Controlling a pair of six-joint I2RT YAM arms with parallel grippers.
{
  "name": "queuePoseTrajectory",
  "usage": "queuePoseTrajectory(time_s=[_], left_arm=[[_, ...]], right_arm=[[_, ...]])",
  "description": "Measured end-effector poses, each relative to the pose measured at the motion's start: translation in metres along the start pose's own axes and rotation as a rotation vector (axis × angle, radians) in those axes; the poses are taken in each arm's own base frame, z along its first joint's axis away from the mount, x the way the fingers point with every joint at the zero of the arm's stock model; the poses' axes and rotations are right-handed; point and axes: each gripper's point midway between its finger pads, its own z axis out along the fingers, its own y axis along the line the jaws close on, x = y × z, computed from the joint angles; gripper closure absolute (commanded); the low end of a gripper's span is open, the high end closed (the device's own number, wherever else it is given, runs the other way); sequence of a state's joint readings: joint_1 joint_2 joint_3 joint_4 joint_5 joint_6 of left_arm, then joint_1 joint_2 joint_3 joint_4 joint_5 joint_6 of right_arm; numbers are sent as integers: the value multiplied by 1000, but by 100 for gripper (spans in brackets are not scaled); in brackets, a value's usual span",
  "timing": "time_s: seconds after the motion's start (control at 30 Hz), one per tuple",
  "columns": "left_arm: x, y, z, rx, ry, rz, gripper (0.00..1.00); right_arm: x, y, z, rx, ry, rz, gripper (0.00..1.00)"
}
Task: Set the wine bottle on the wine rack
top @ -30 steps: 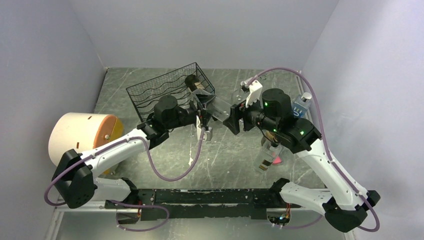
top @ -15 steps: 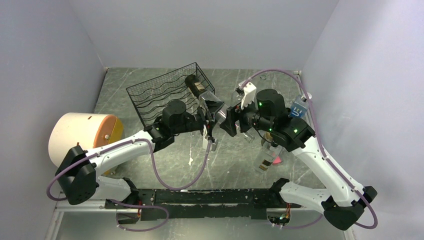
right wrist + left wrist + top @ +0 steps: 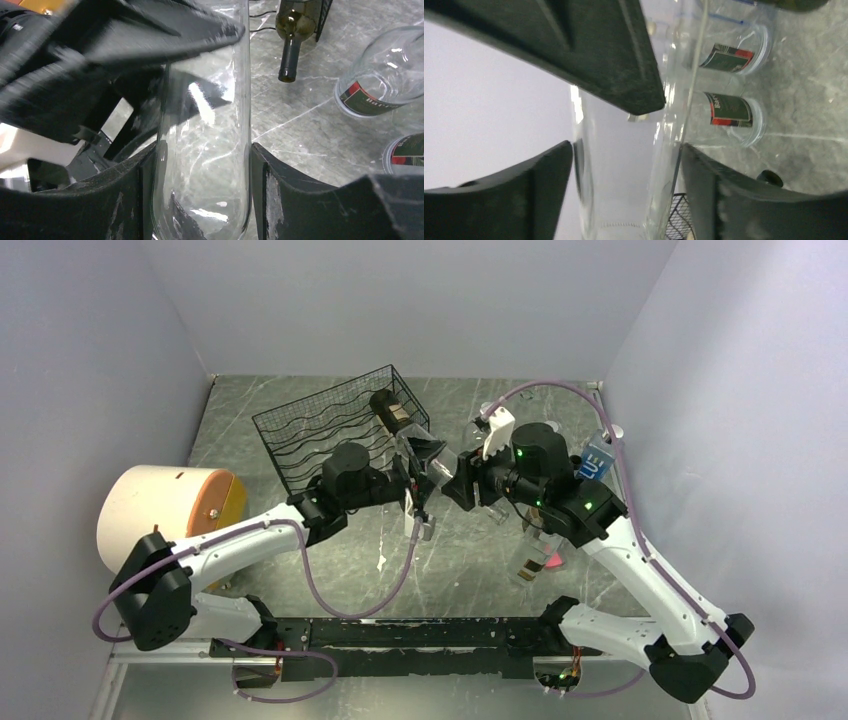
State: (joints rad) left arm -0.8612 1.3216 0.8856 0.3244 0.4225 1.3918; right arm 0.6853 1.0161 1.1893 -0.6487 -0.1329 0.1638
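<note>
Since a second ago the left arm has been carried slightly rightward and the right arm drawn in to the left, so that the two grippers are now met above the table (image 3: 450,570), just off the near right corner of the wine rack (image 3: 320,425). A clear wine bottle (image 3: 437,466) is held in the air between them and has not yet been set on the rack. The left gripper (image 3: 420,455) is being opened around it, and in the left wrist view the glass is seen between both fingers (image 3: 524,195). The right gripper (image 3: 462,480) has been narrowed around the same bottle. In the right wrist view its fingers (image 3: 290,200) appear to be pressed against the glass on either side, though reflections leave the contact less than certain. A dark bottle (image 3: 390,408) is lodged at the rack's right end. A labelled clear bottle (image 3: 380,75) is seen on the table nearby.
</note>
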Motion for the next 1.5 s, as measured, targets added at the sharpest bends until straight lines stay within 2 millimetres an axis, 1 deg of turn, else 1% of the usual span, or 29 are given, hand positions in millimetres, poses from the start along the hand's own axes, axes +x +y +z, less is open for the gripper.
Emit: queuePoseTrajectory(time_s=[0.1, 0.17, 0.23, 0.33, 0.4, 0.5, 0.57, 0.67, 0.7, 0.8, 0.9, 0.97, 1.03, 1.1, 1.17, 1.23, 1.33, 1.43, 1.5], left_arm=[[-5, 4, -5, -46, -13, -51, 5], [-10, 9, -10, -85, -24, -83, 5], [-12, 9, -17, -114, -27, -119, 5], [-15, -3, -24, -121, -30, -208, 5], [-20, -16, -34, -120, -39, -341, 5], [-32, -13, -48, -165, -73, -506, 5], [-40, -3, -63, -228, -94, -647, 5], [-41, 20, -87, -371, -88, -873, 5], [-38, 30, -98, -440, -74, -964, 5], [-26, 46, -121, -575, 2, -1192, 5], [-16, 61, -138, -664, 103, -1339, 5], [-8, 65, -149, -717, 179, -1410, 5], [0, 59, -158, -757, 251, -1454, 5], [7, 48, -165, -782, 322, -1479, 5], [14, 39, -171, -796, 382, -1483, 5], [17, 35, -174, -798, 414, -1477, 5], [19, 36, -176, -804, 436, -1456, 5], [20, 43, -176, -810, 440, -1450, 5], [18, 47, -174, -808, 432, -1455, 5]], right_arm=[[2, -2, -3, 20, -8, 17, 100], [0, -7, -5, 54, -23, 30, 100], [-4, -11, -9, 79, -44, 39, 100], [-10, -14, -12, 105, -76, 52, 100], [-10, -17, -9, 118, -91, 62, 100], [-1, -20, -1, 124, -74, 70, 100], [8, -22, 6, 129, -50, 73, 100], [21, -25, 18, 131, -12, 78, 100], [25, -25, 23, 128, -1, 82, 100], [37, -24, 34, 109, 23, 91, 100], [51, -21, 49, 74, 39, 100, 100], [62, -19, 61, 51, 63, 105, 100], [73, -18, 72, 37, 94, 109, 100], [82, -16, 85, 27, 128, 115, 100], [87, -13, 97, 15, 146, 116, 100], [92, -10, 108, 7, 159, 121, 100], [98, -7, 124, -2, 166, 126, 100], [104, -7, 140, -2, 173, 132, 100], [111, -8, 151, 7, 186, 140, 100]])
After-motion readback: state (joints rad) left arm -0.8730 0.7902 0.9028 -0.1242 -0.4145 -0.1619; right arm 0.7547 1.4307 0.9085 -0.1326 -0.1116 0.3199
